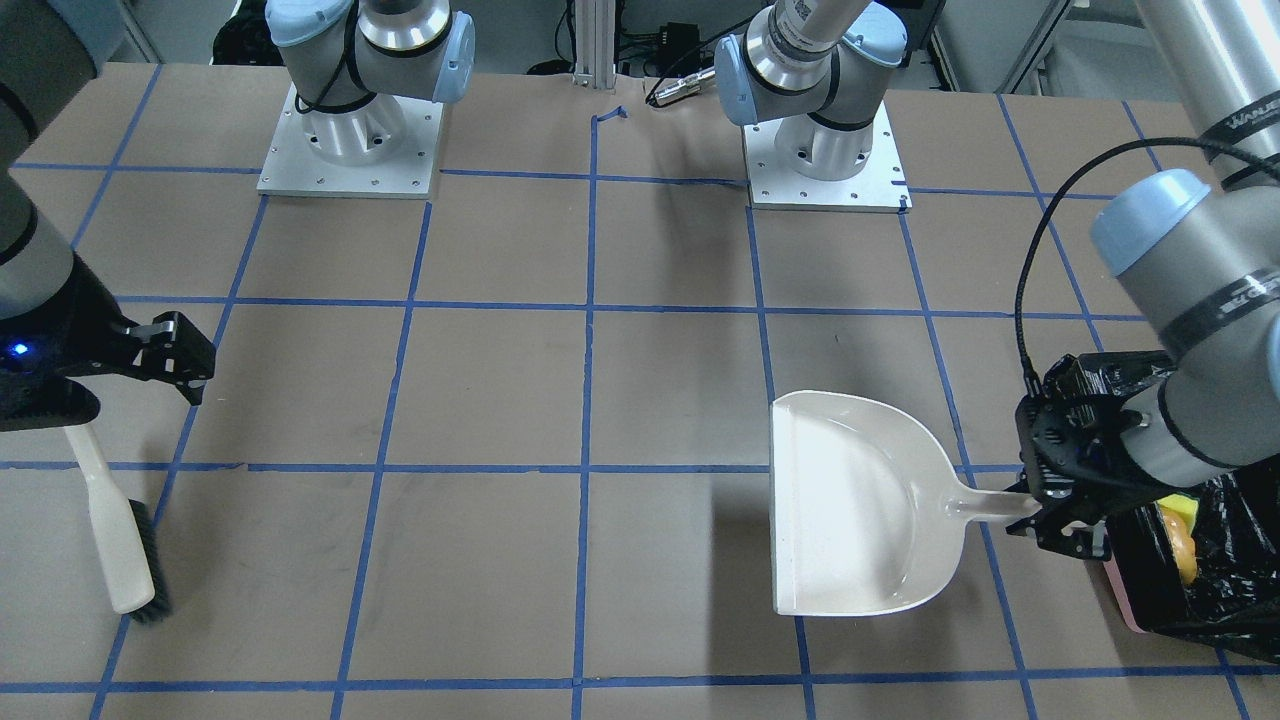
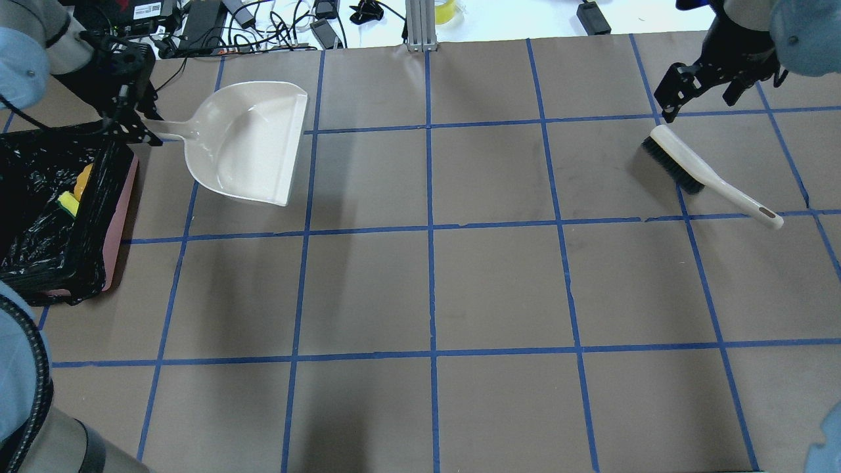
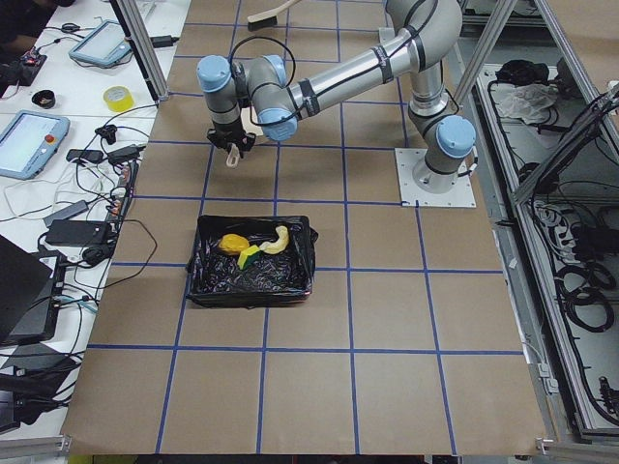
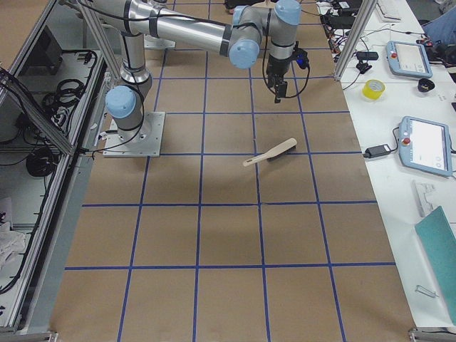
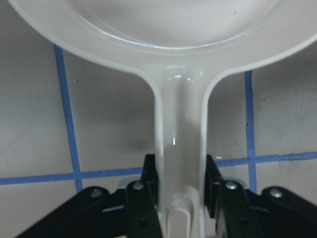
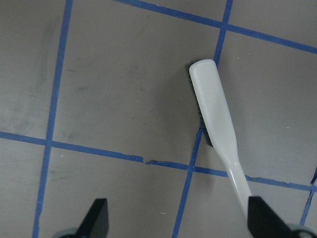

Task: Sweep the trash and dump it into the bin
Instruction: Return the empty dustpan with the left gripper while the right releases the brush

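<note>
Three pieces of trash lie together inside the bin: a golden-brown bread roll, a curved tan croissant and a yellow sponge-like wedge, all resting on the crinkled black bag that lines the pink container. The bin sits at the edge of the table on the robot's left side. Just beside it, the cream-white dustpan points its wide mouth toward the middle of the table, its handle reaching back toward the bin. The left gripper is clamped on the end of that handle, one finger pressed to each side in the left wrist view. Well apart, on the robot's right side, the brush lies on the brown, blue-taped surface, black bristles to one side and white handle angled outward. The right gripper hangs above it with its jaws spread wide, touching nothing.
</note>
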